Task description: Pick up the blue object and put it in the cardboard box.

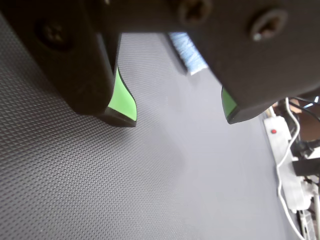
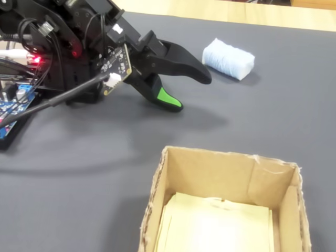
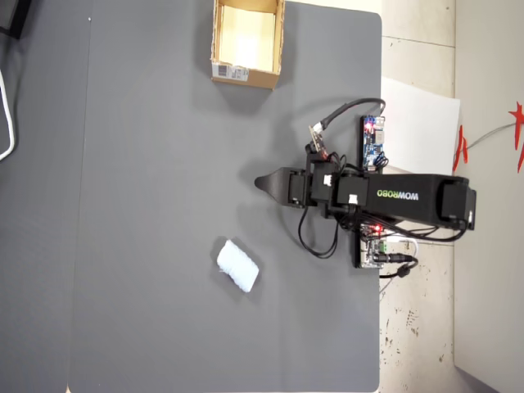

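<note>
The blue object (image 2: 228,59) is a pale blue-white soft pad lying on the dark grey mat, up and to the right of my gripper in the fixed view. My gripper (image 2: 190,90) is open with nothing between its green-padded fingers (image 1: 122,102), and it hovers above the mat. In the wrist view my gripper (image 1: 180,117) frames bare mat, and the blue object (image 1: 189,52) shows beyond it, partly hidden by the right jaw. From overhead, the blue object (image 3: 237,265) lies below-left of my gripper (image 3: 260,182). The cardboard box (image 3: 237,75) stands open at the top; the cardboard box (image 2: 231,157) fills the fixed view's foreground.
Circuit boards (image 3: 373,143) and cables sit beside the arm base at the mat's right edge. A white power strip (image 1: 282,155) with a red light lies off the mat. A white sheet (image 3: 422,123) lies on the floor.
</note>
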Controlling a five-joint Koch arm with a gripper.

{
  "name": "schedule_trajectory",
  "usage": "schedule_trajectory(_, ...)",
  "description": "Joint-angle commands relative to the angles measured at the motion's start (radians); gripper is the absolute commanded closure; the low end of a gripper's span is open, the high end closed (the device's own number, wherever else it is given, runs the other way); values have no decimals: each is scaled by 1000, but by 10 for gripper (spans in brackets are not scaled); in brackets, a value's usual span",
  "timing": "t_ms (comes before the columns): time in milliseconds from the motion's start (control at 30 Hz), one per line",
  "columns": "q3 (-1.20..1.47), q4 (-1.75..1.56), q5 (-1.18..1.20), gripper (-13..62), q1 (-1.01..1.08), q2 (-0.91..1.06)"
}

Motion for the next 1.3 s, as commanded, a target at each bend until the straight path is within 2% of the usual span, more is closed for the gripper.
schedule_trajectory(0,37,40,14,152,0,89)
schedule_trajectory(467,37,38,26,154,0,89)
schedule_trajectory(733,20,44,169,154,-18,89)
schedule_trajectory(1067,-91,78,330,154,-193,89)
schedule_trajectory(1267,-178,178,333,155,-334,87)
